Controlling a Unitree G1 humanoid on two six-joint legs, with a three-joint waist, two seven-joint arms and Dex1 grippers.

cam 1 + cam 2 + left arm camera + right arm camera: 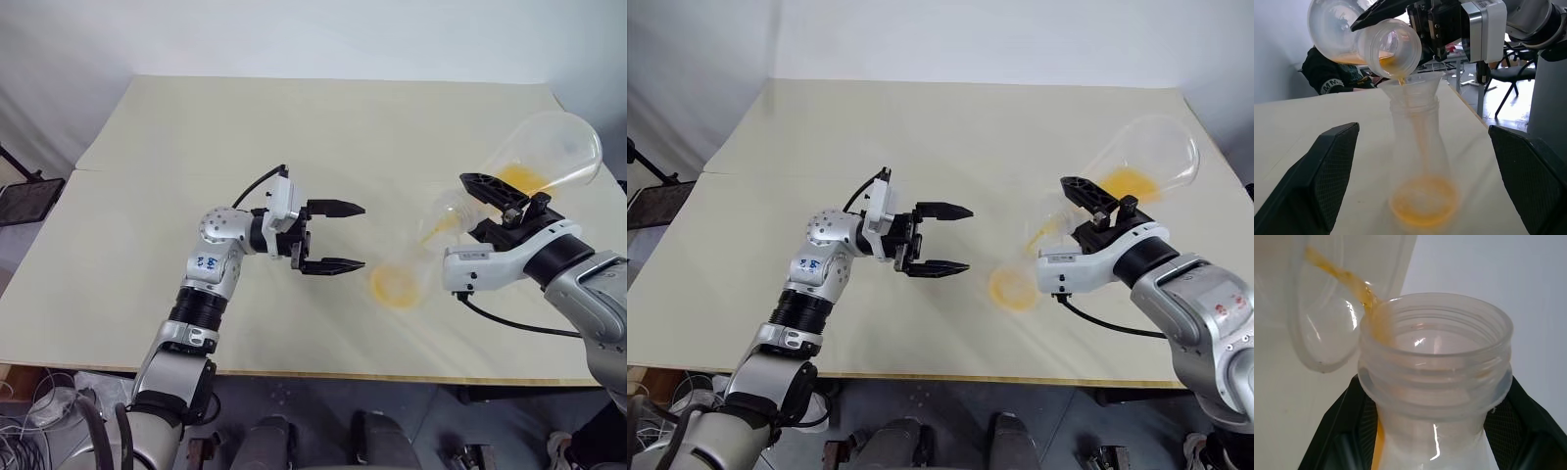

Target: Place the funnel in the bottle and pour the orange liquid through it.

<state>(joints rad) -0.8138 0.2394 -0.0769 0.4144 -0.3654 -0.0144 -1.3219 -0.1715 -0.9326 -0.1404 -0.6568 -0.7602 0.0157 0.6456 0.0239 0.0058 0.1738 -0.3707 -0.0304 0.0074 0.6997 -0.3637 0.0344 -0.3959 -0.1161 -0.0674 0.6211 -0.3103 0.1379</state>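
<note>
Head view: on the table (245, 127), the right gripper (490, 201) clenches a tilted flask (544, 152) at three o'clock, pouring orange liquid (519, 178). The left gripper (338, 236) stands released at nine o'clock of the bottle (397, 284).

Left wrist view: the funnel (1409, 85) sits in the bottle's neck, liquid pooling below.

Right wrist view: the fingers (1347, 431) clamp the flask's neck.

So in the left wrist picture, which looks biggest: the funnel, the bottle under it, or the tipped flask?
As they look there:
1. The tipped flask, though it may only be nearer the camera.
2. The bottle, close in size, so that order is unsure.
3. The funnel, clearly smallest.
</note>
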